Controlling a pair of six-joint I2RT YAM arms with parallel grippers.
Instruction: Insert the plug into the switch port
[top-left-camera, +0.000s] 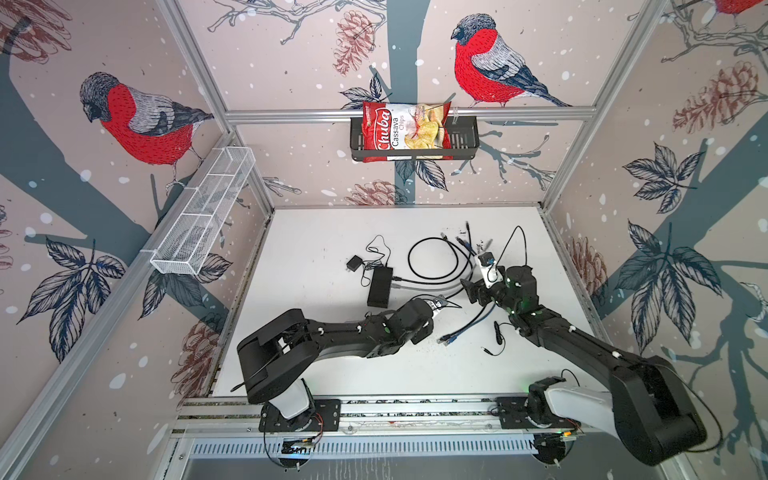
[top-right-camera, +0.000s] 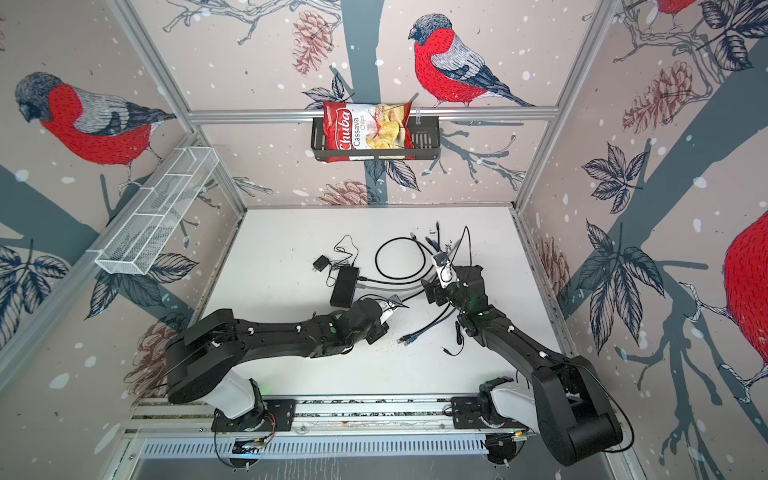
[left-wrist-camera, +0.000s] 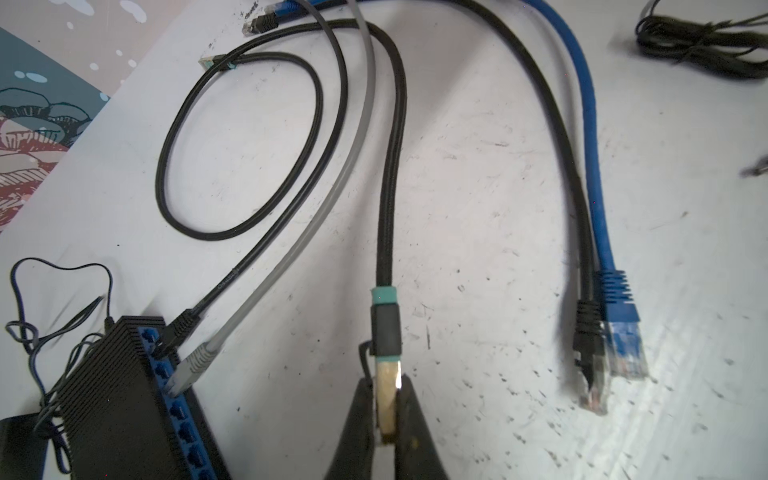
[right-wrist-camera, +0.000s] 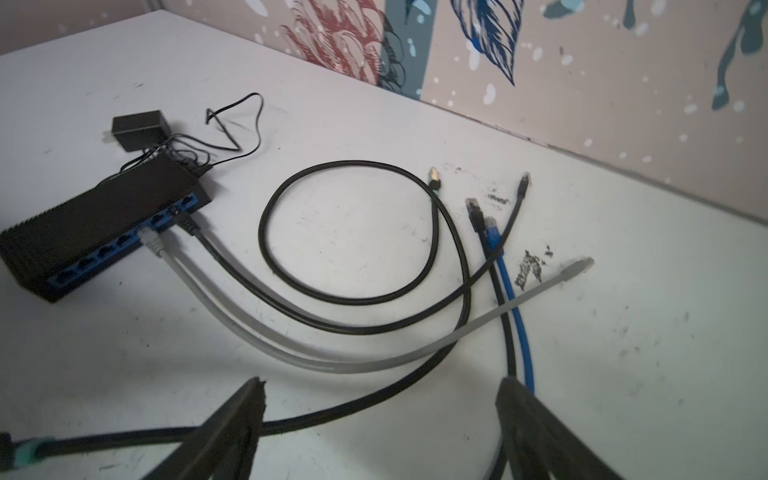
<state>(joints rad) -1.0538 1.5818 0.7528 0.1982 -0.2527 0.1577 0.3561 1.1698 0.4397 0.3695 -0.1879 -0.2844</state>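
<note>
Farthest left in both top views sit the boxy power brick (top-left-camera: 354, 263) with its thin tangled lead and, just beside it, the switch (top-left-camera: 380, 286), a hard black ribbed box with a row of blue-lined ports (left-wrist-camera: 183, 415) along one long face. A grey cable (left-wrist-camera: 195, 365) and a thin black cable (left-wrist-camera: 183, 324) are already seated in neighbouring ports, and the ports next to them look free. To its right, my left claw (left-wrist-camera: 388, 380) is pinched shut on the plug (left-wrist-camera: 387, 399), a small gold metal connector at the end of a braided black cable (left-wrist-camera: 390, 187) banded in teal. It hangs just above the scuffed white table (left-wrist-camera: 498, 208), near the switch but not touching it. I judge the plug to be light, rigid and a bit slick on its metal flanks, so my narrow grip on the flat sides seems right. The stiff black boot behind it would be a second place to hold. The braid looks springy enough to tug the plug off line, and the latch tab is probably the fragile part, though I cannot see which way it faces. Further right, a blue cable end (left-wrist-camera: 623, 345) and a black cable end (left-wrist-camera: 590, 357), both with clear plastic tips, lie touching each other on the table. My right claw (right-wrist-camera: 380, 386) stands wide with nothing in it, its jaws well above the braided cable where it runs along the table.
</note>
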